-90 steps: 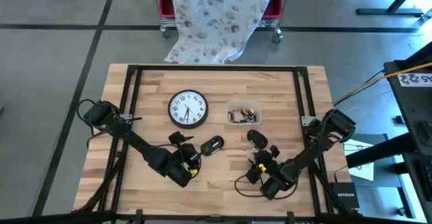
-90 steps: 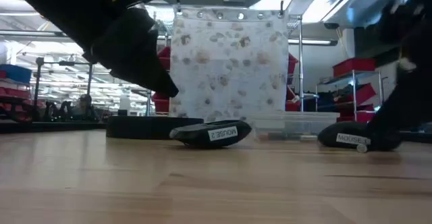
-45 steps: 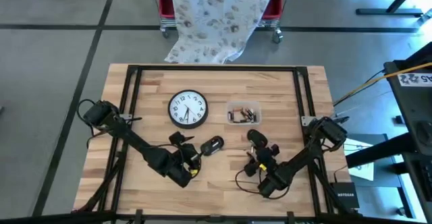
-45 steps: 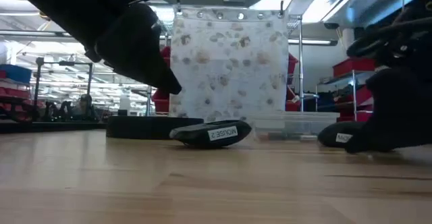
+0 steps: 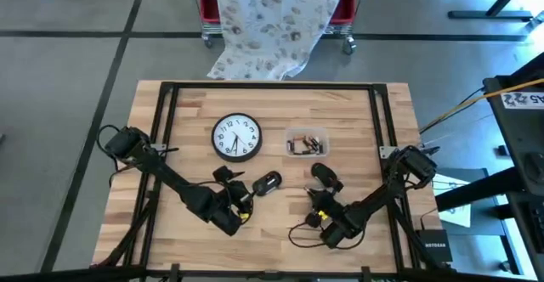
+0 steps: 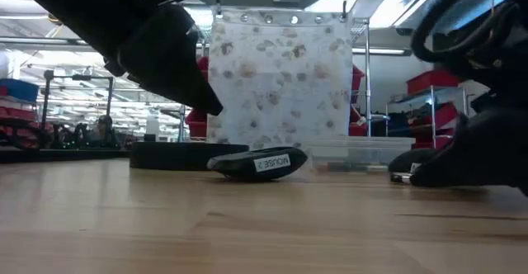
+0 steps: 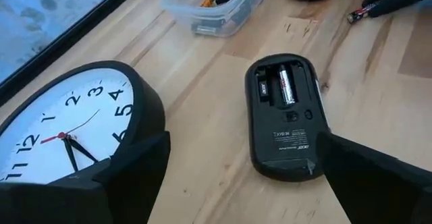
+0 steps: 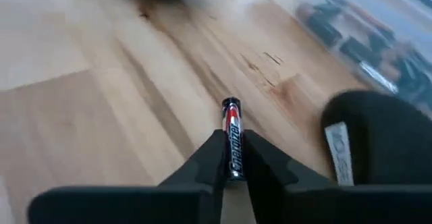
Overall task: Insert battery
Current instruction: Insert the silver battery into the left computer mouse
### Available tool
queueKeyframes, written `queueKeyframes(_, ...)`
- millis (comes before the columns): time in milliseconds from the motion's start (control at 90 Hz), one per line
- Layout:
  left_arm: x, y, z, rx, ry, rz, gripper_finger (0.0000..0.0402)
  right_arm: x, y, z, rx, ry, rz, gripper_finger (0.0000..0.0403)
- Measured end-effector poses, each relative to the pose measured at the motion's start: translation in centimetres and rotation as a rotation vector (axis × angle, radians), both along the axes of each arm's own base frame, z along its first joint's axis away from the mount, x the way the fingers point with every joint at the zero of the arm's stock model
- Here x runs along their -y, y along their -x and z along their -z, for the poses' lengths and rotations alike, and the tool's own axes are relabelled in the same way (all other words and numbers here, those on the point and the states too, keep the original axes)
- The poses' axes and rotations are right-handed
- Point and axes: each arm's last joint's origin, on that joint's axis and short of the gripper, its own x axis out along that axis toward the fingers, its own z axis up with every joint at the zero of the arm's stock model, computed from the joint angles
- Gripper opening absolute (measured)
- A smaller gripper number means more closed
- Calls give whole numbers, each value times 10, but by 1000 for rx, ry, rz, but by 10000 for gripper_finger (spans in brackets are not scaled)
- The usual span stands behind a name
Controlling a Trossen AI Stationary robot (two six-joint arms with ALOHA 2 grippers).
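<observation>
Battery (image 8: 232,143): pinched nearly level between right gripper (image 8: 231,158) fingertips, low over the table (image 5: 357,121).
Mouse (image 7: 287,115): upturned beside clock (image 7: 64,133), one cell loaded.
Left gripper (image 7: 236,183): spread wide.
Room: patterned cloth (image 6: 280,80), shelving.

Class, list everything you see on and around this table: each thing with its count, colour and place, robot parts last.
Wall clock: one, white face, black rim, table's far left-centre.
Battery tray: one, clear, right of the clock.
Computer mice: two, black; one open with a battery inside, one near the right arm.
Battery: one, black, in the right gripper.
Patterned cloth: one, white, beyond the table.
Left gripper: open, beside the open mouse.
Right gripper: shut on the battery.
</observation>
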Motion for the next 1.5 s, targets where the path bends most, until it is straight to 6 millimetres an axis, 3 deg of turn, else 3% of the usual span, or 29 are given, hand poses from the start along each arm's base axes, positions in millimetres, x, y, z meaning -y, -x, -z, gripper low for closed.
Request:
queueKeyframes(211, 1, -2, -1, 8, -2, 14, 354, 2, -9, -13, -84, 18, -117, 8)
queueKeyframes(389, 1, -4, -1, -14, 4, 40, 354, 2, -23, -43, -175, 19, -389, 7)
queueKeyframes(667, 0, -5, 0, -45, 35, 61, 354, 38, -55, -86, -181, 72, -627, 7)
queueKeyframes(833, 0, -4, 1, -56, 41, 66, 354, 66, -76, -92, -152, -9, -684, 7)
queueKeyframes(978, 0, -4, 1, -56, 40, 65, 354, 74, -80, -84, -186, -148, -767, 6)
queueKeyframes(1111, -6, -5, 4, -56, 53, 42, 354, 71, -79, -81, -176, -182, -720, 6)
queueKeyframes(1267, -24, -2, 18, -118, 87, 5, 354, 67, -76, -81, -122, -173, -525, 6)
queueKeyframes(1378, -41, -3, 31, -244, 193, 53, 354, 71, -71, -77, -135, -205, -424, 6)
queueKeyframes(1500, -48, -10, 39, -199, 250, 162, 354, 74, -66, -74, -150, -188, -348, 6)
